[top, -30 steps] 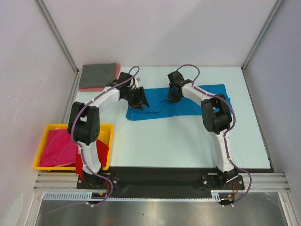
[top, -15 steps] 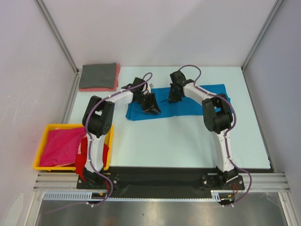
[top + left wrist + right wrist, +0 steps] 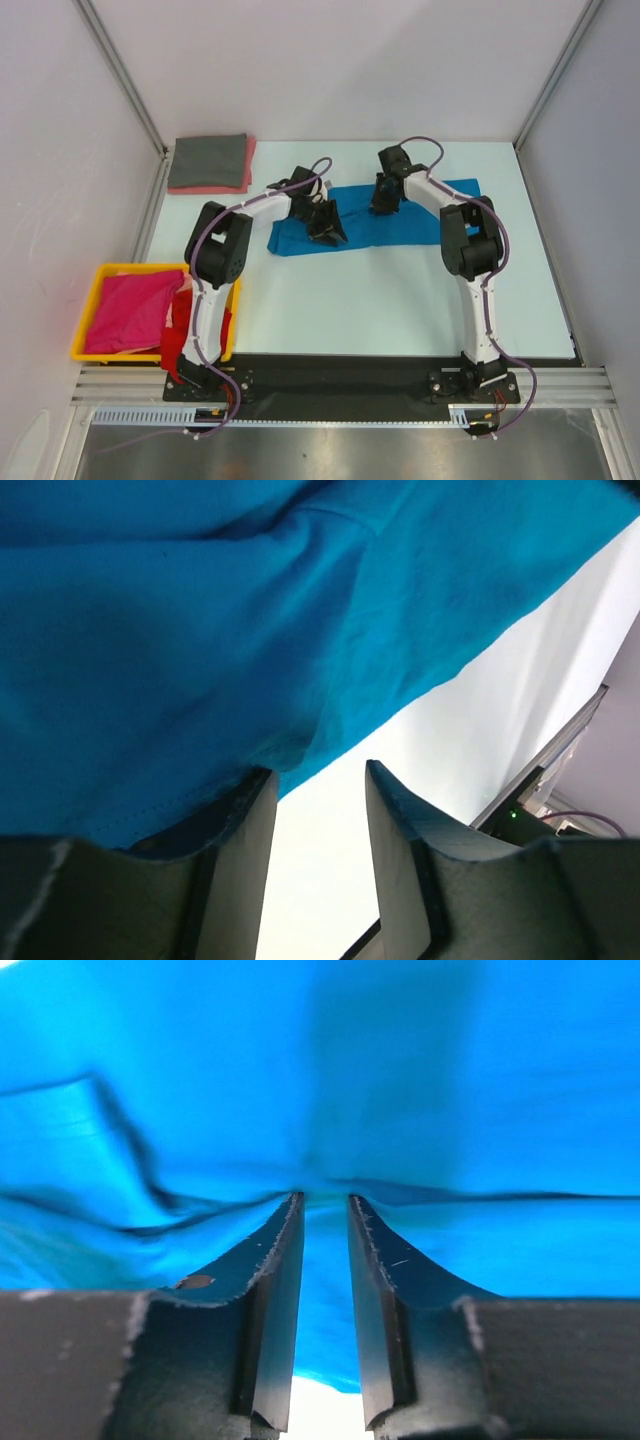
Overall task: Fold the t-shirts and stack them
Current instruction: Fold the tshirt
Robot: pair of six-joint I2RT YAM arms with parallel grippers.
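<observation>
The bright blue t-shirt (image 3: 385, 232) lies spread across the back middle of the table. My left gripper (image 3: 328, 228) is at its front left part. In the left wrist view the left gripper (image 3: 315, 770) is open, its left finger against the blue t-shirt's (image 3: 200, 630) hem, with bare table in the gap. My right gripper (image 3: 386, 200) is over the shirt's middle. In the right wrist view the right gripper (image 3: 322, 1197) is nearly closed, holding nothing, just above the blue t-shirt (image 3: 400, 1060). The dark grey t-shirt (image 3: 208, 160) lies folded on the salmon pink t-shirt (image 3: 248, 160) at the back left.
A yellow bin (image 3: 90, 352) stands at the front left off the table's edge. It holds the magenta t-shirt (image 3: 130, 310), and the red t-shirt (image 3: 172, 345) hangs over its right side. The pale table (image 3: 380, 295) has grey walls on three sides.
My left gripper has moved right across the blue t-shirt's front left part. My right gripper has shifted a little right over the shirt's middle.
</observation>
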